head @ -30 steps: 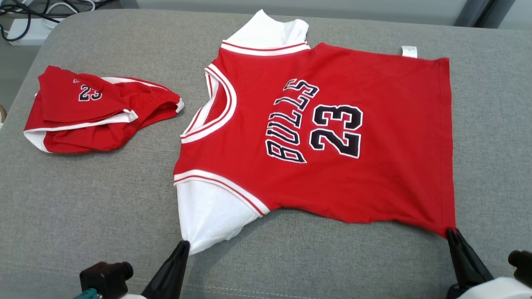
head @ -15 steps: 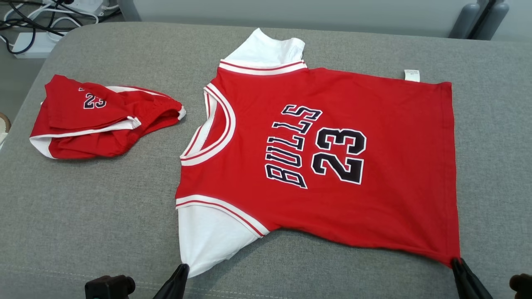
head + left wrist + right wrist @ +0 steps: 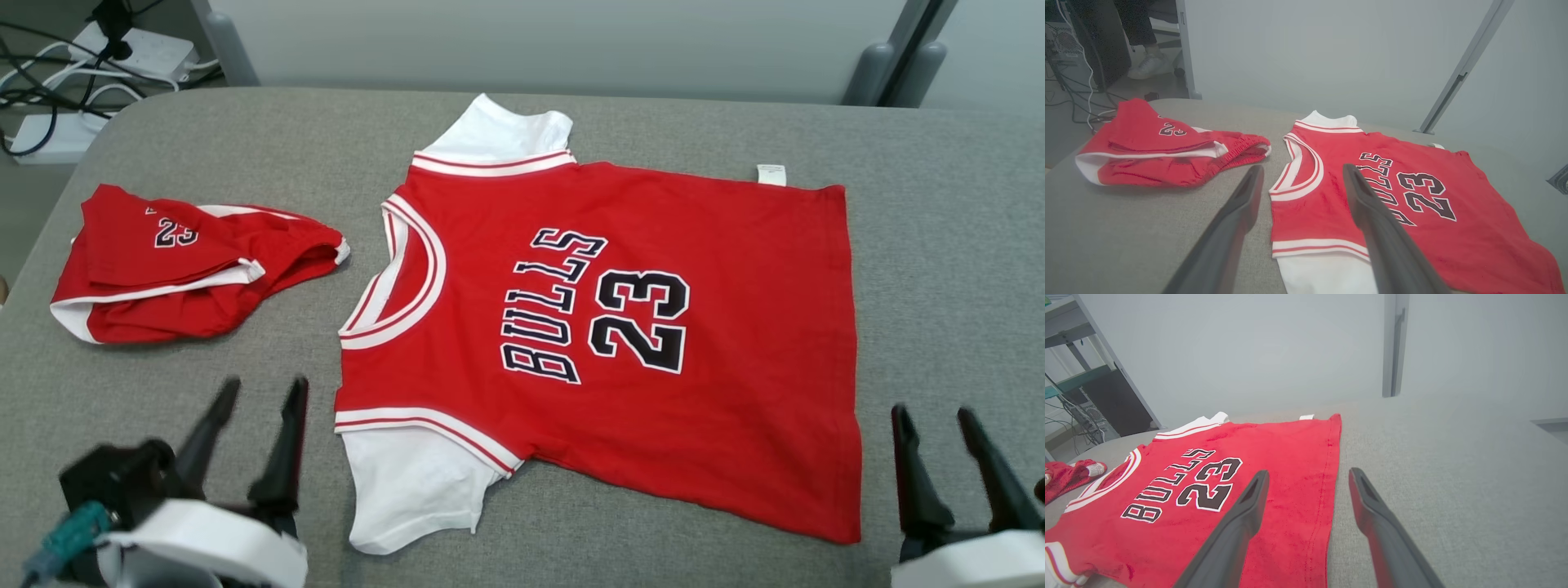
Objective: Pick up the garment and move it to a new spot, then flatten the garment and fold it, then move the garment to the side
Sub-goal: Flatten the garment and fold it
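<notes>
A: Where lies the jersey [image 3: 637,327]?
B: Flat in the centre of the frame, its long axis from left to right.
A: And the grippers?
B: Fingers apart, holding nothing: left gripper [image 3: 265,384] lower left, right gripper [image 3: 931,411] lower right, each beside one near corner.

Left tool [image 3: 266,384], right tool [image 3: 932,411] freed jersey [image 3: 735,327], seemingly lifting.

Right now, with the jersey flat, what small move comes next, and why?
Probably start the fold: bring the left gripper to the near sleeve and the right gripper to the near hem corner. The jersey lies flat, and both grippers are open and off it.
</notes>
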